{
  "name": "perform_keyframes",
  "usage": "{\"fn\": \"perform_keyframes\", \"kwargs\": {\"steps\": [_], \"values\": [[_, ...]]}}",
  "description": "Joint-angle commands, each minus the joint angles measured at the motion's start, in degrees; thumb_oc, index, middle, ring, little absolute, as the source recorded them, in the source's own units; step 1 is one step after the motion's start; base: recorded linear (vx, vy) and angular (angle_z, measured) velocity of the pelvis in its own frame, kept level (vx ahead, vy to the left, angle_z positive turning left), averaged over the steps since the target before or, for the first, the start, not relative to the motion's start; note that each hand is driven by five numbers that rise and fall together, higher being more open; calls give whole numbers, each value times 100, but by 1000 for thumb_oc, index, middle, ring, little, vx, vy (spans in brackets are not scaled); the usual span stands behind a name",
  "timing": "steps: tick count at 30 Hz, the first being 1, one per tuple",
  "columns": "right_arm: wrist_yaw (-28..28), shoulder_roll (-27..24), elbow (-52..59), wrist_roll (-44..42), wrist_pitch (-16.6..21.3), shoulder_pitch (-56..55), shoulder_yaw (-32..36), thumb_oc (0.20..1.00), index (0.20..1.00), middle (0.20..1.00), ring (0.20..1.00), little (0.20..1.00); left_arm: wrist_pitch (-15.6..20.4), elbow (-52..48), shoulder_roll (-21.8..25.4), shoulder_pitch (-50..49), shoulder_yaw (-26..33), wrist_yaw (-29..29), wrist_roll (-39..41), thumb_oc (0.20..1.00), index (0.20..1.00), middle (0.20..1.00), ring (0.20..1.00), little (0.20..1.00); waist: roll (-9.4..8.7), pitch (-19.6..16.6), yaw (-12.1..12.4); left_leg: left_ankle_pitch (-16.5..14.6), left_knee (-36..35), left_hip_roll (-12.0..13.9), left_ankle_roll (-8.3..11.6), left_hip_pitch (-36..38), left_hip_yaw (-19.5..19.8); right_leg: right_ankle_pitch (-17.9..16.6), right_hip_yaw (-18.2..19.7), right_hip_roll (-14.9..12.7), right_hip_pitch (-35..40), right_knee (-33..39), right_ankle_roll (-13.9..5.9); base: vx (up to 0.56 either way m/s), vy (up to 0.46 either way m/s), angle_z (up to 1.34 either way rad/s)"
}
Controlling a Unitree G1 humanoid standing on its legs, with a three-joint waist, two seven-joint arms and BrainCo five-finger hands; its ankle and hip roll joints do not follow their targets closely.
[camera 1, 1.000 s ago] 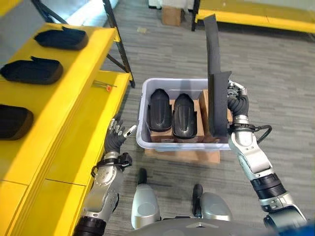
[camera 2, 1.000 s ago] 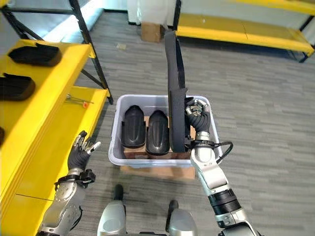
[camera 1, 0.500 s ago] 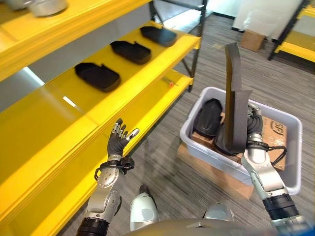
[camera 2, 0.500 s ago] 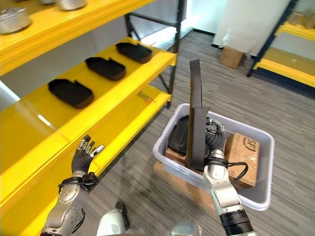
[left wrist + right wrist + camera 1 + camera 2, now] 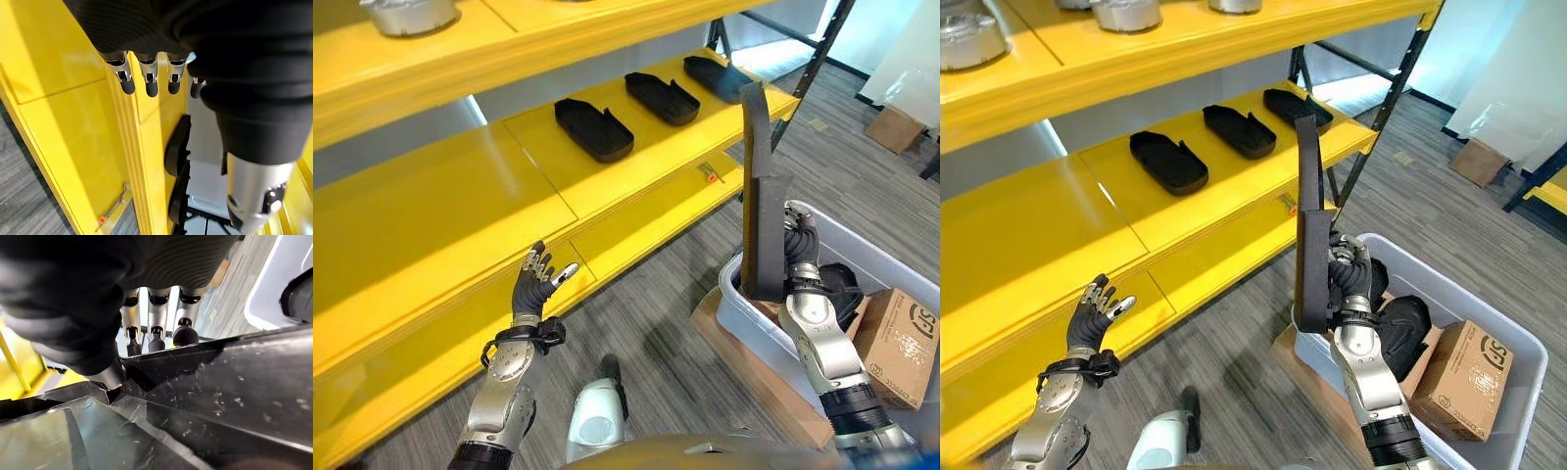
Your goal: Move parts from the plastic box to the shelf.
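Fingers (image 5: 1351, 277) of the right hand (image 5: 1349, 285) clamp the tall black part (image 5: 1311, 230), now lifted clear of the box (image 5: 1489, 431) and swung toward the shelf (image 5: 1224, 211), left hand (image 5: 1089, 323) spread open.

Black part (image 5: 759, 186), yellow shelf (image 5: 431, 235), pale grey plastic box (image 5: 1489, 343), brown carton (image 5: 1464, 377).

Long black part (image 5: 759, 186), flat & narrow w/ a wider lower end, stands upright above the near edge of the grey plastic box (image 5: 1518, 392), well off the yellow shelf (image 5: 460, 206). Three more black parts (image 5: 1168, 161) lie flat in a row on the shelf's middle level, spaced apart. Another black part (image 5: 1400, 328) sits in the box beside a cardboard carton (image 5: 1464, 377).
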State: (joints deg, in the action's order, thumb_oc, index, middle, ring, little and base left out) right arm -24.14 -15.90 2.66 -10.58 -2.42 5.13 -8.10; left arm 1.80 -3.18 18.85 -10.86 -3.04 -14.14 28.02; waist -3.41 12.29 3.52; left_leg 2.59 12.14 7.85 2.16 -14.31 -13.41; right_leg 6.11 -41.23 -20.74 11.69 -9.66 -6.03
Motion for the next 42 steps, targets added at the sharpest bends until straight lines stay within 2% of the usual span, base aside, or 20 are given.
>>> {"fn": "perform_keyframes", "kwargs": {"steps": [1,7,15,20,27,35,42], "values": [[114,-85,65,-73,309,532,41,200,200,200,200,200,253,-572,60,-76,128,-47,-92,1000,1000,1000,1000,1000,214,-53,95,-101,-704,474,421,1020,293,-314,23,-506,-490,-621,-344,34,29,32],[199,-50,-120,-91,245,563,-101,200,200,200,200,200,251,-605,60,-147,174,-69,-85,1000,1000,1000,1000,1000,137,-88,240,-55,-854,323,372,925,458,-471,-254,-530,-381,-533,-437,30,30,27],[289,77,-695,-101,62,817,-417,200,200,200,200,200,237,-635,132,-155,251,-131,-15,1000,1000,1000,1000,1000,-7,-46,629,-17,-1055,62,269,791,722,-689,-588,-566,-273,-448,-556,26,28,39],[305,96,-1030,159,-53,1269,-623,200,200,200,200,200,284,-681,172,-140,280,-200,24,1000,1000,1000,1000,1000,-46,47,828,-88,-1026,-11,193,793,752,-748,-559,-613,-331,-511,-593,15,16,2],[286,-86,-1370,529,-172,2025,-810,200,200,200,200,200,364,-756,257,-12,209,-234,77,1000,1000,1000,1000,1000,-69,218,1099,-131,-947,-109,143,671,835,-926,-740,-711,-314,-594,-687,18,14,-3],[164,-242,-1737,673,-242,2952,-910,200,200,200,200,200,430,-801,342,62,82,-275,186,1000,1000,1000,1000,1000,-116,340,1310,-127,-945,-192,104,544,902,-1066,-889,-753,-352,-548,-740,19,23,14],[17,-346,-2177,622,-271,3767,-972,200,200,200,200,200,515,-843,467,195,21,-319,255,1000,1000,1000,1000,1000,-181,425,1435,-233,-791,-260,47,393,886,-1302,-852,-803,-431,-463,-781,21,46,12]]}}
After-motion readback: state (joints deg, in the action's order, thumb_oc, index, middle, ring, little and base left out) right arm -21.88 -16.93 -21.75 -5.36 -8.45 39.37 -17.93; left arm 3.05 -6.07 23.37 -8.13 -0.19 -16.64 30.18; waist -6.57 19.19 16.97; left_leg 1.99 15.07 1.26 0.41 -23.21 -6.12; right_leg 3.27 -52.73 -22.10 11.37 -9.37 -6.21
